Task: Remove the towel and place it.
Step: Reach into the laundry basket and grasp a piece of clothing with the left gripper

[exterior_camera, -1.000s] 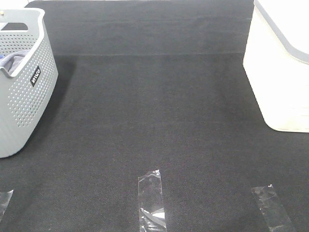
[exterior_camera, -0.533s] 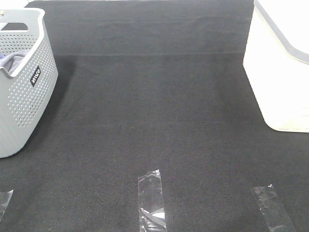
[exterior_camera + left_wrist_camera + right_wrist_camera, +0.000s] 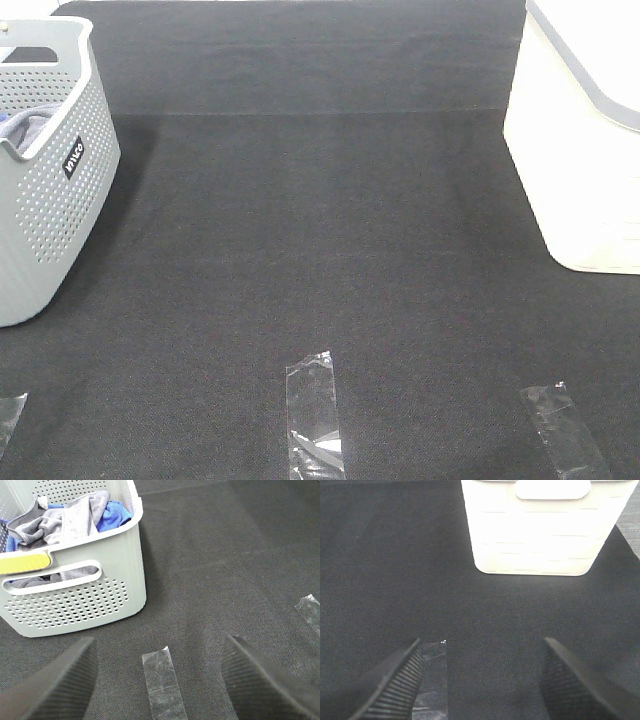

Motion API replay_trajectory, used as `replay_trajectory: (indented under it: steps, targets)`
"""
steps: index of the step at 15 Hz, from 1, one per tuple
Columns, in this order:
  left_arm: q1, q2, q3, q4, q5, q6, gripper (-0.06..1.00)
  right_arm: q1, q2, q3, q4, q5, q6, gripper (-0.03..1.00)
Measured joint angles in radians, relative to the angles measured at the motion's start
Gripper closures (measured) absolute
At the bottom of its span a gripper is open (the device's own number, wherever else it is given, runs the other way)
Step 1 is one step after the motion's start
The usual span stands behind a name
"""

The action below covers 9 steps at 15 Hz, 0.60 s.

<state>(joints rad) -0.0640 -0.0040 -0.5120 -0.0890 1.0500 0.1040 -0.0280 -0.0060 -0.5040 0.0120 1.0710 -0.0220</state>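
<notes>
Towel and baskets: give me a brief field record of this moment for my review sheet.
towel: crumpled inside grey basket, beside blue cloth, not yet taken out
grey basket: on black mat, left side of the high view
white bin: right side, contents not visible
left tool: open, empty, above the mat short of the grey basket
right tool: open, empty, facing the white bin
tape strips: three clear pieces along the mat's near edge
</notes>
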Motion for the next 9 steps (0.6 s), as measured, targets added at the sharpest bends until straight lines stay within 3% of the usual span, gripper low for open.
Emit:
replay_trajectory:
  steps: [9]
  targets:
    - [0.000,0.000,0.000,0.000,0.000,0.000,0.27,0.000,0.000,0.000,0.000,0.000,0.000,0.34]
